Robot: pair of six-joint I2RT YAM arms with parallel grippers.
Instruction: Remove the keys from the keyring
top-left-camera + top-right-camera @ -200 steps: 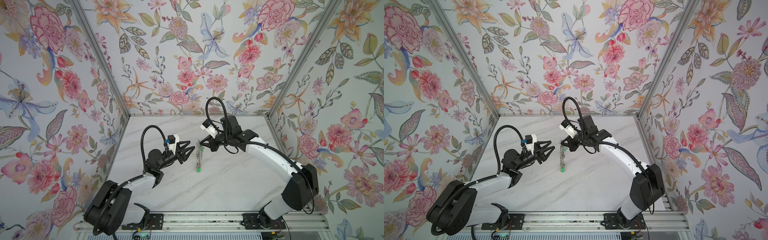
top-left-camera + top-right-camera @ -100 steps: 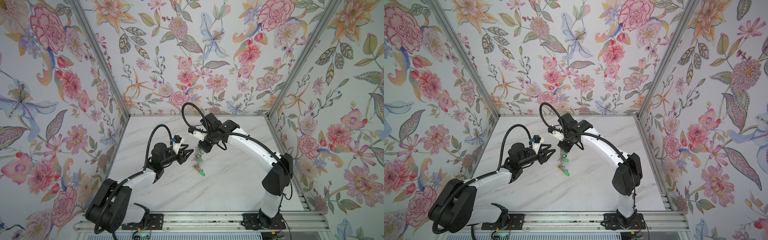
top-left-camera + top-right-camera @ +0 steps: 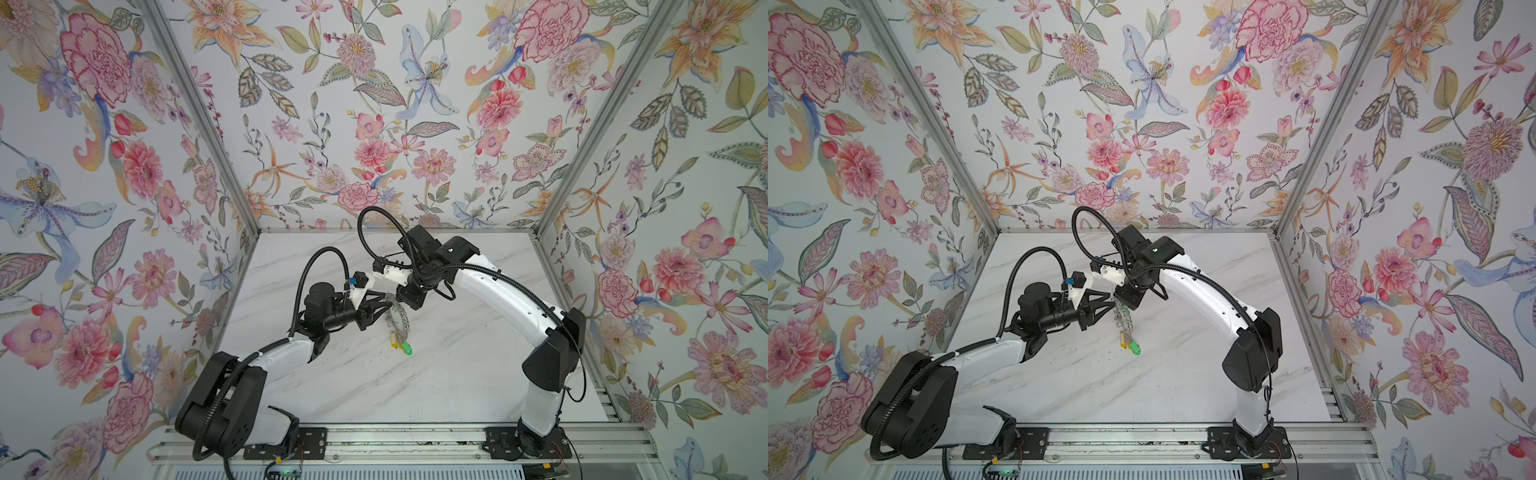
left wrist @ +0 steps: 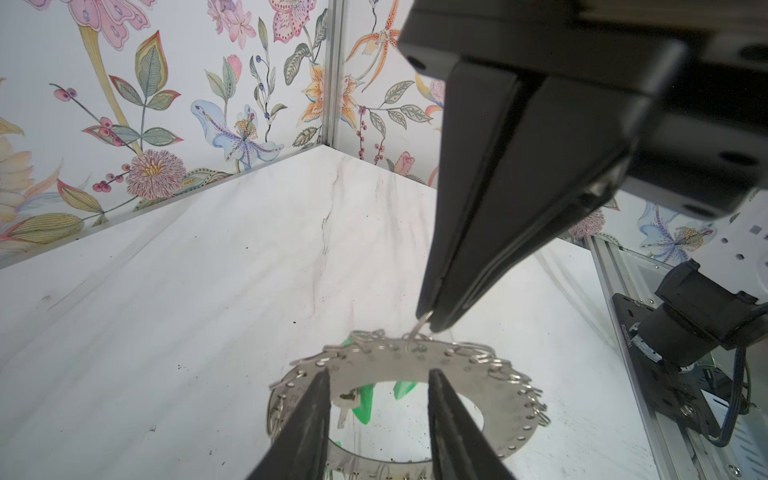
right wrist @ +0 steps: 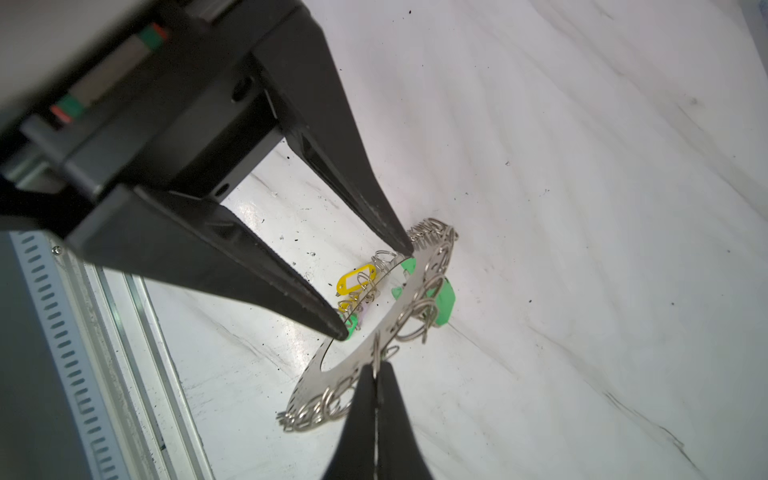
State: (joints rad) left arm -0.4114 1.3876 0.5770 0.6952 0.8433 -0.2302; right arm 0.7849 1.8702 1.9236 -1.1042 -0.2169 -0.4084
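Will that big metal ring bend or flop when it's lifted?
Probably not: the keyring looks flat and unbent though the right gripper pinches only one wire loop. The keys likely swing, hanging on loose loops. It may twist on that single loop.

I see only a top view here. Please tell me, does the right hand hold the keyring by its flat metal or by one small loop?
Observer: By one wire loop on the rim of the keyring; the left wrist view shows the right hand shut on it.
Operator: Is the left hand closed on anything?
Observer: No. In the right wrist view the left hand is open, with one fingertip beside a green tag.
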